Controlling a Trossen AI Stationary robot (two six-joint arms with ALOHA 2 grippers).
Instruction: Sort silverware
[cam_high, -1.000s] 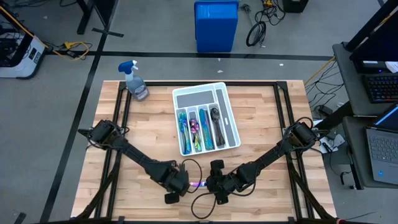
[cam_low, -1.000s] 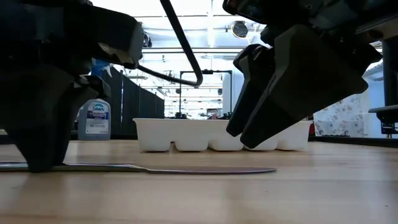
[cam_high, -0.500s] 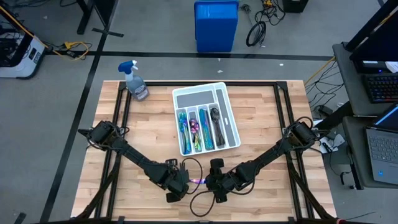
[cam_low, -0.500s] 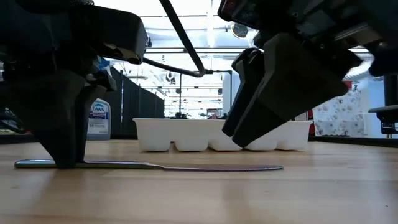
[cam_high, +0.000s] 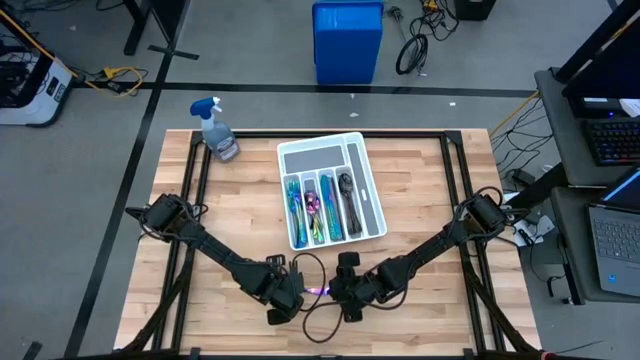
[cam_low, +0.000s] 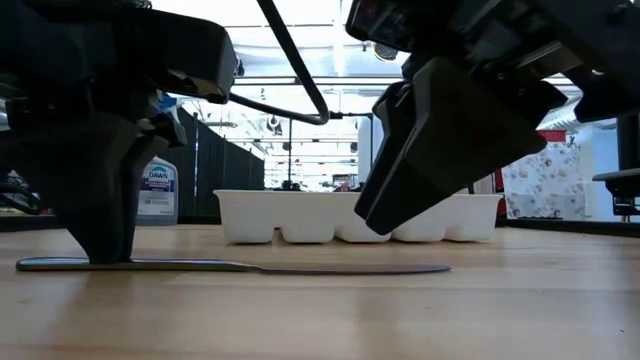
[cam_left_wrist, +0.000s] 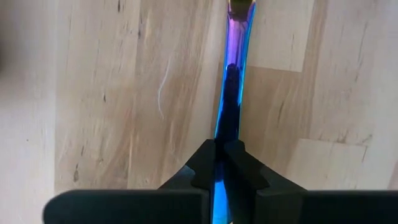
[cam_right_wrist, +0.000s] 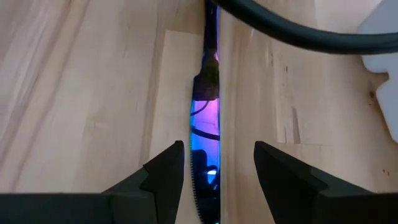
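A wooden table (cam_high: 230, 200) seen from above, with two dark robot arms meeting near its front edge. Between them a knife (cam_low: 300, 268) lies flat on the wood. A white tray (cam_high: 368, 190) stands well apart, toward the table's centre, already holding blue-teal, purple and dark cutlery in its long slots.

The left gripper (cam_left_wrist: 224, 163) is clenched on the knife's handle end, its fingers (cam_left_wrist: 202, 168) shut on top of the thin metal, not around its edges. The right gripper (cam_right_wrist: 217, 163) hangs over the blade end with its fingers (cam_right_wrist: 163, 169) spread wide on either side, not touching it.

The step in hand looks to be lifting the knife for the tray. To do it well, the left arm should probably first get its fingers around the handle, then rise straight and slowly, since a narrow pinch at one end of a long, smooth piece may let it swing or slip. The right gripper should hold clear of the blade as it comes up.

The knife is slim and glossy, iridescent blue running into violet and pink along its length, with fine serrations showing on one edge in the right wrist view. From table height it appears as a thin dark line, handle slightly thicker than blade.
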